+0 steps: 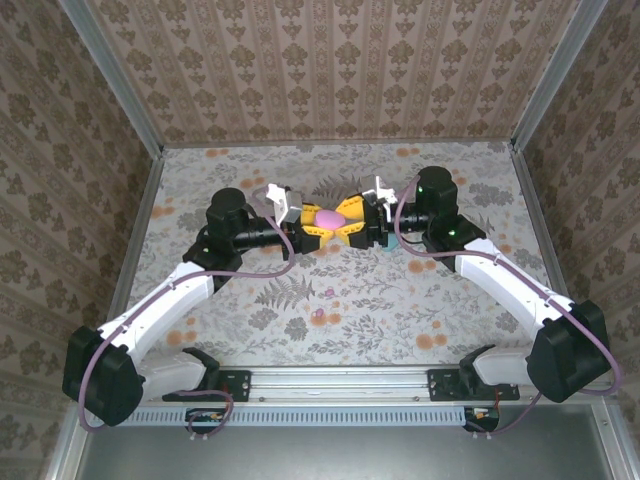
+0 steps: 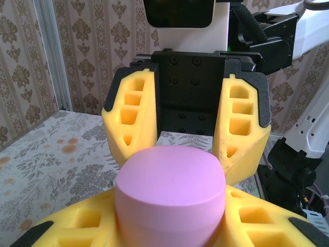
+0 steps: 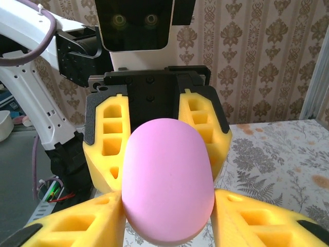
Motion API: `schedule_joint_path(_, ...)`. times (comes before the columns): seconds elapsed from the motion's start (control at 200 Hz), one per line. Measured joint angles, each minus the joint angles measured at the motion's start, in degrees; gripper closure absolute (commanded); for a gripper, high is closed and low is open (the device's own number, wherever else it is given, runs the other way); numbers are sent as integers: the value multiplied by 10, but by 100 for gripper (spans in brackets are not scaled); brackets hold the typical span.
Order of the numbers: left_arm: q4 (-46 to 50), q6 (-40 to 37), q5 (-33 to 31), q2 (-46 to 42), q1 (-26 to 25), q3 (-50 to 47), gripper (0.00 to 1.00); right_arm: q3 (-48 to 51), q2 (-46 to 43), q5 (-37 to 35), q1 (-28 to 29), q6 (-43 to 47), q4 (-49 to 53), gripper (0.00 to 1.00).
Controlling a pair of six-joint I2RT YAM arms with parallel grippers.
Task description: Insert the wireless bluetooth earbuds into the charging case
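Observation:
The pink pebble-shaped charging case [image 1: 352,209] hangs closed above the middle of the table, between both grippers, which meet nose to nose. My left gripper [image 1: 328,222] comes from the left; in its wrist view its yellow fingers [image 2: 77,221] press the case [image 2: 172,190] from both sides. My right gripper [image 1: 362,222] comes from the right, and its fingers [image 3: 82,226] are opening around the case [image 3: 167,180]. A tiny pink piece [image 1: 318,318] that looks like one of the earbuds lies on the cloth nearer the arm bases.
A floral cloth [image 1: 250,300] covers the table, walled by patterned panels on three sides. A bit of cyan [image 1: 392,243] peeks out under the right wrist. The metal rail [image 1: 340,380] with both arm bases runs along the near edge.

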State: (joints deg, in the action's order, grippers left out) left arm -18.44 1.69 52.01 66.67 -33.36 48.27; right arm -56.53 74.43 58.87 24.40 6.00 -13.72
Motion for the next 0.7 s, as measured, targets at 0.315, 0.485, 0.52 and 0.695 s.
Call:
schedule_joint_path(0.315,-1,-1,-5,-6,0,-2,74,0,0,-5,-5,-68,0,41)
schedule_joint_path(0.485,0,-5,-8,-6,0,-7,74,-1,0,-7,-12,-108,-3,36)
schedule_joint_path(0.52,0,-5,-8,-6,0,-7,74,-2,0,-8,-13,-112,-2,36)
schedule_joint_path(0.695,0,-5,-11,-6,0,-7,74,-11,0,-32,-14,-138,-3,33)
